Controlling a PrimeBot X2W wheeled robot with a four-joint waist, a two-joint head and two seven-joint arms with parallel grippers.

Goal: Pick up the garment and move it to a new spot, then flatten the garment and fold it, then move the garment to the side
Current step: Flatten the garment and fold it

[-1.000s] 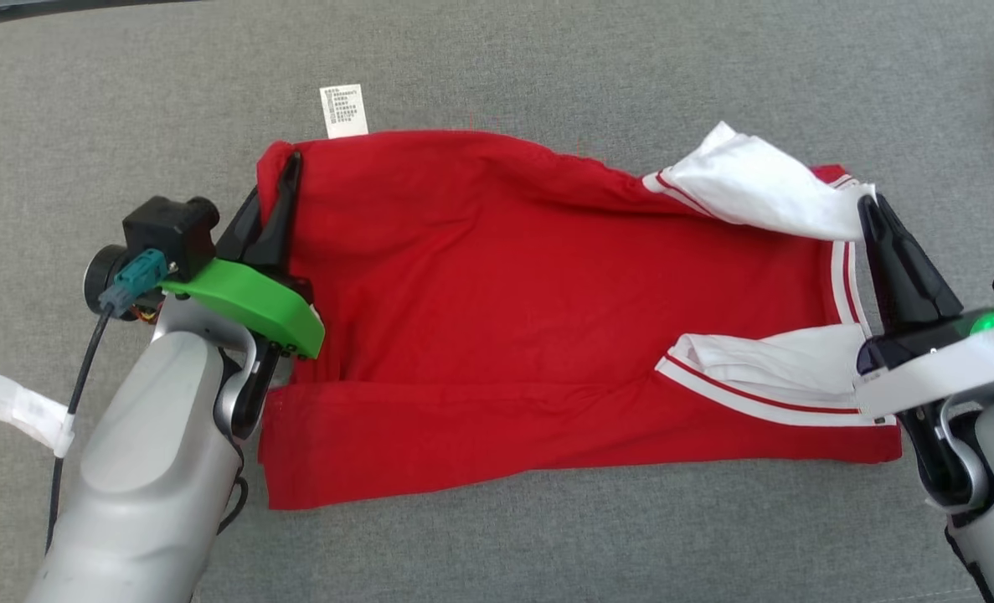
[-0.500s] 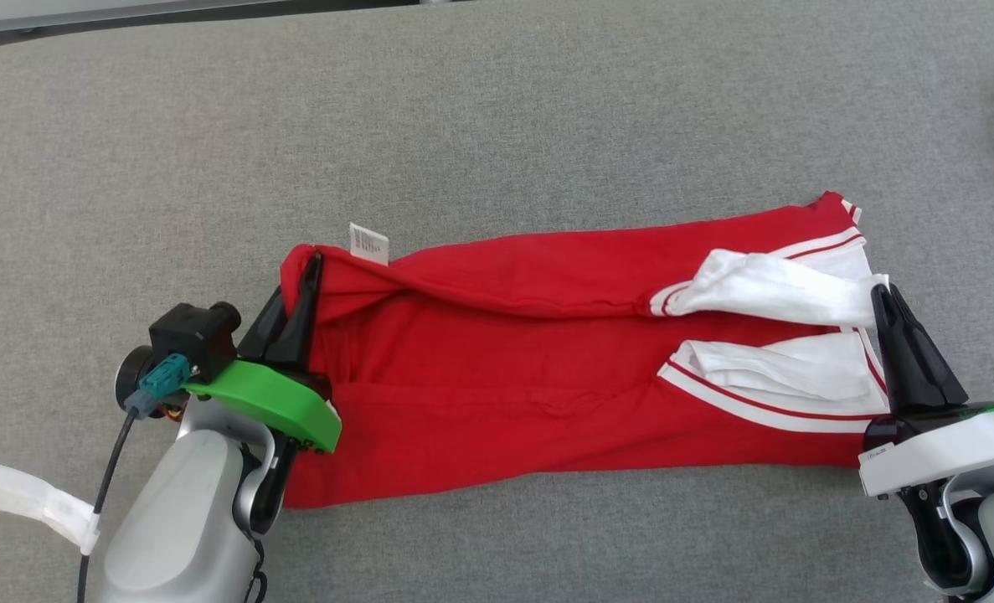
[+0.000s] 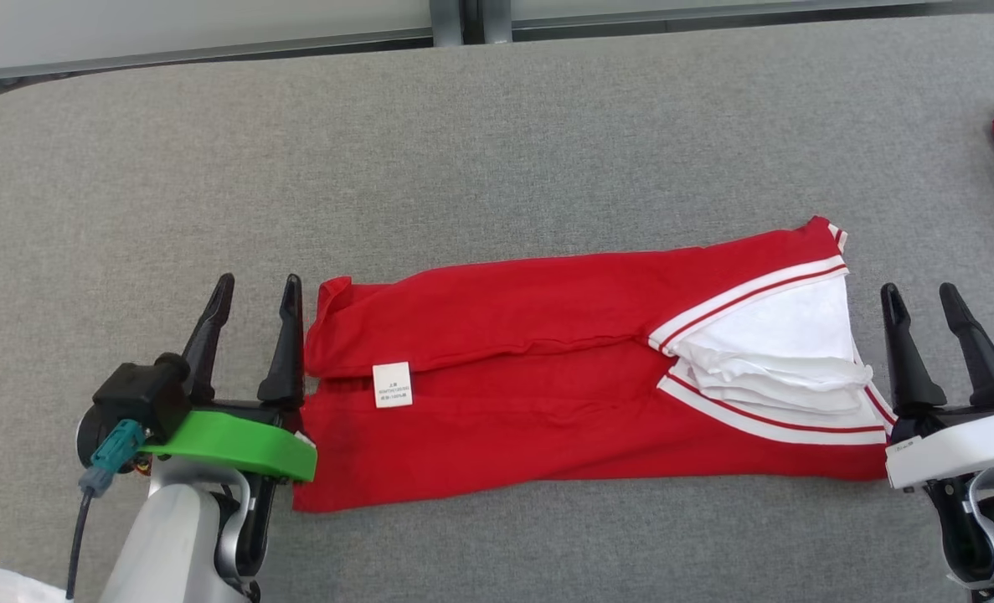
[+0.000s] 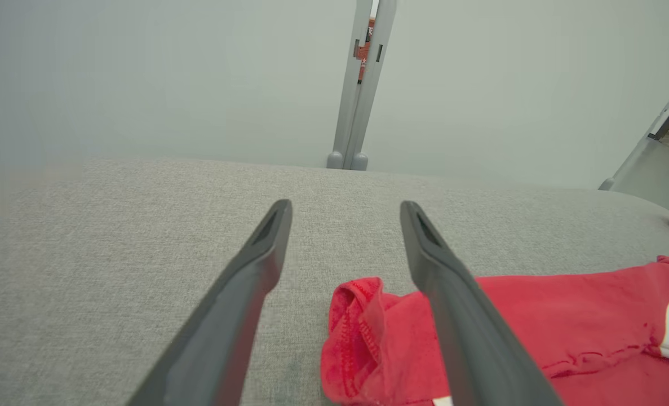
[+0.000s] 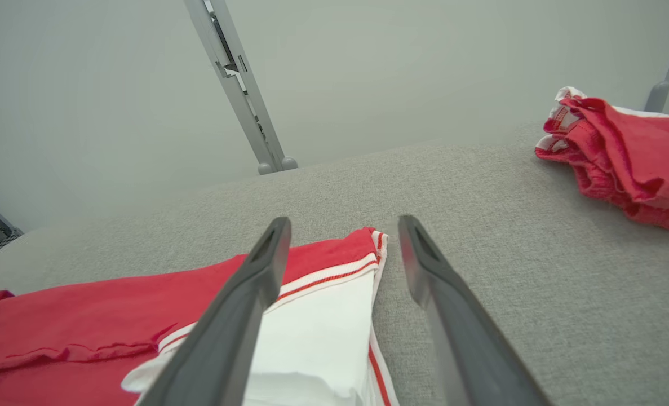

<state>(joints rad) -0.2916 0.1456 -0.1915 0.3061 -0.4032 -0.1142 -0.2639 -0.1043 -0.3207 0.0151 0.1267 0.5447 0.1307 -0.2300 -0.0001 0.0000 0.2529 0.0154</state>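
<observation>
Folded red fabric garment [image 3: 547, 419] with white striped sleeves, flat on grey felt worktop [image 3: 497, 151]; left gripper [image 3: 260, 282] and right gripper [image 3: 919, 291] spread wide, empty, at either end.

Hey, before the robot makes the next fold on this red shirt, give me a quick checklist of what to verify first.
1. Left gripper open, holding nothing: ok.
2. Right gripper open, holding nothing: ok.
3. Garment folded lengthwise, fully on the table: ok.
4. Edges lined up: not ok; the left corner curls up and the white sleeves are rumpled.
5. Second red garment lies well apart, at the right edge: ok.
6. Hidden lower layers flat: cannot tell.
</observation>
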